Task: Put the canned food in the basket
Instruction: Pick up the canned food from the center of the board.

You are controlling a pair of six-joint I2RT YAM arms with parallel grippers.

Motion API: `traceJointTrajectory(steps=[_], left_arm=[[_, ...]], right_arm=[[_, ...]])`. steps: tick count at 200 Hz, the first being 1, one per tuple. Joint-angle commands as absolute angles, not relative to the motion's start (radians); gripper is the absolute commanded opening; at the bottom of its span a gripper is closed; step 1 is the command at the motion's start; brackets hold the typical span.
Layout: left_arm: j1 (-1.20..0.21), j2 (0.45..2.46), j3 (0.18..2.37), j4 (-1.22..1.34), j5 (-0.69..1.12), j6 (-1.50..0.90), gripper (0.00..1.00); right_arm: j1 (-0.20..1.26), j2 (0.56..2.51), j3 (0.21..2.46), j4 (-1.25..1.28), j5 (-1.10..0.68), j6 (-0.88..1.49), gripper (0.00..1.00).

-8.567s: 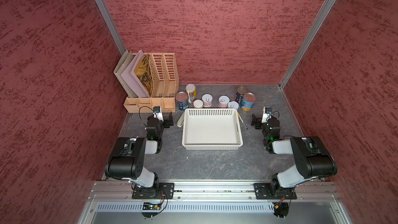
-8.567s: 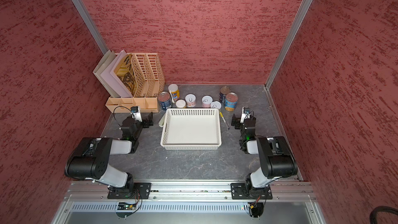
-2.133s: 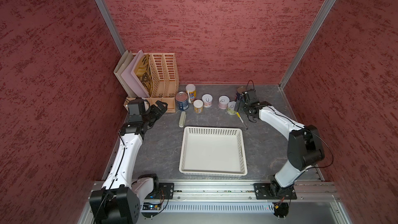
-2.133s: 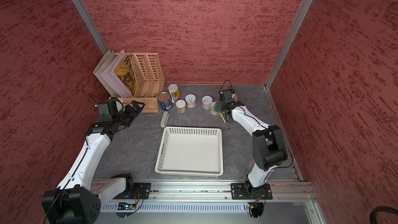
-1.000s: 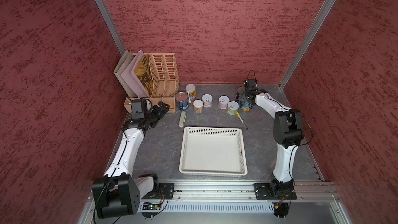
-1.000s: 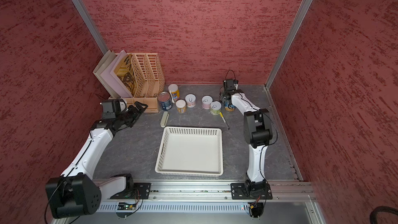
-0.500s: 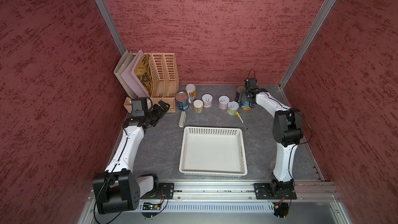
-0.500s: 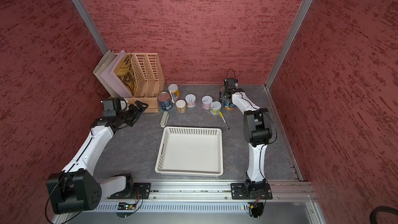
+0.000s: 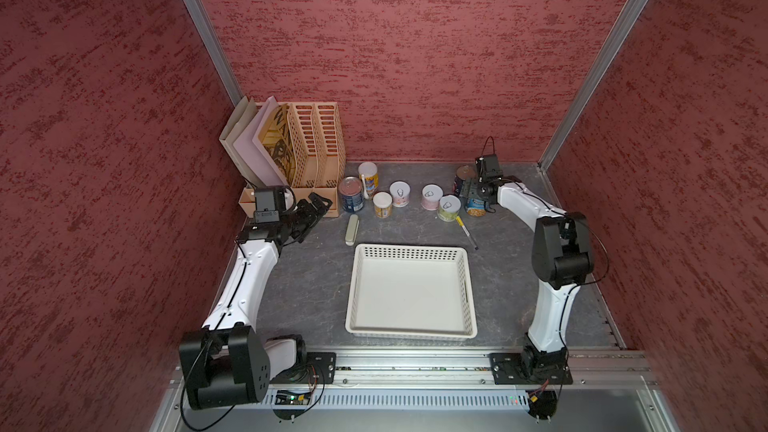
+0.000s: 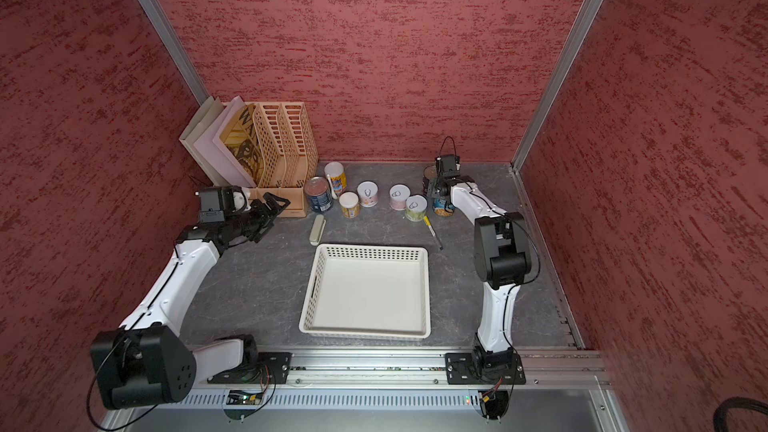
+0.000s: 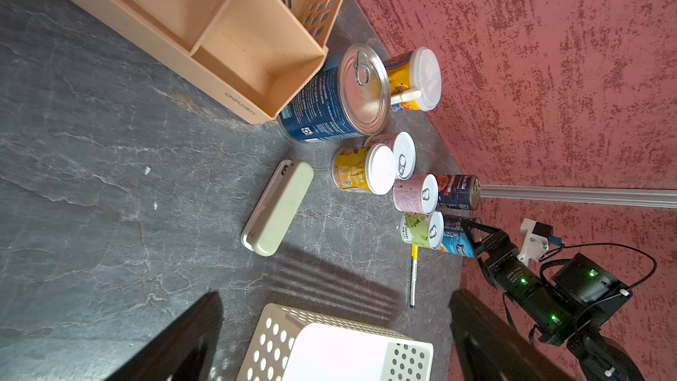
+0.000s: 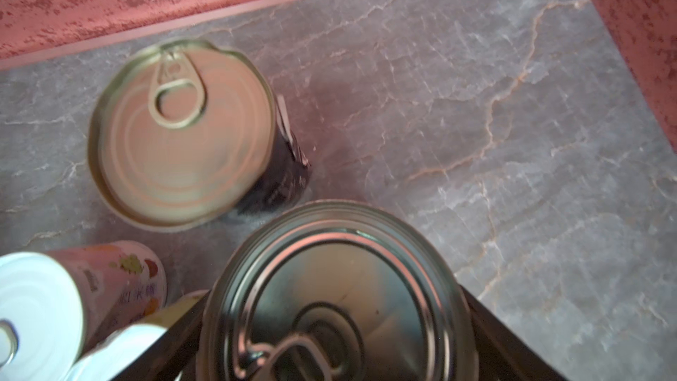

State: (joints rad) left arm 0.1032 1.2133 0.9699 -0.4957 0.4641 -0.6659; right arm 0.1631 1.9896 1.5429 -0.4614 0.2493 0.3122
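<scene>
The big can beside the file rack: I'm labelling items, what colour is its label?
Big can: dark blue, white print; left wrist view.

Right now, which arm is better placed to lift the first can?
Right: the right fingers flank the blue can at the row's end, grip unclear. The left fingers stand open by the rack, off every can.

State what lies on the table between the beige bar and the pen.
Nothing: between the beige bar and the pen the grey table is bare, as both top views show.
</scene>
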Motion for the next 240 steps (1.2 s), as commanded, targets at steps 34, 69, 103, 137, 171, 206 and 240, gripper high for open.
traceJointTrajectory(steps=[34,69,103,137,171,206,240], left_arm=[[0.094,1.192,0.997,-0.505,0.452,-0.643,1.00],[0.093,1.190,0.996,-0.495,0.473,-0.645,1.00],[0.092,1.195,0.996,-0.484,0.505,-0.648,1.00],[0.092,1.199,1.007,-0.491,0.521,-0.647,1.00],[0.088,1.200,1.006,-0.489,0.530,-0.650,1.00],[0.087,1.204,1.008,-0.490,0.534,-0.650,1.00],[0.087,1.203,1.008,-0.492,0.535,-0.649,1.00]], right_arm=[[0.191,1.835,1.500,-0.383,0.261,0.313,0.39],[0.241,1.763,1.484,-0.397,0.289,0.304,0.37],[0.288,1.700,1.494,-0.443,0.303,0.313,0.36],[0.366,1.613,1.495,-0.492,0.360,0.306,0.35],[0.433,1.525,1.497,-0.540,0.374,0.316,0.34],[0.533,1.439,1.486,-0.574,0.409,0.311,0.33],[0.651,1.361,1.445,-0.585,0.432,0.307,0.32]])
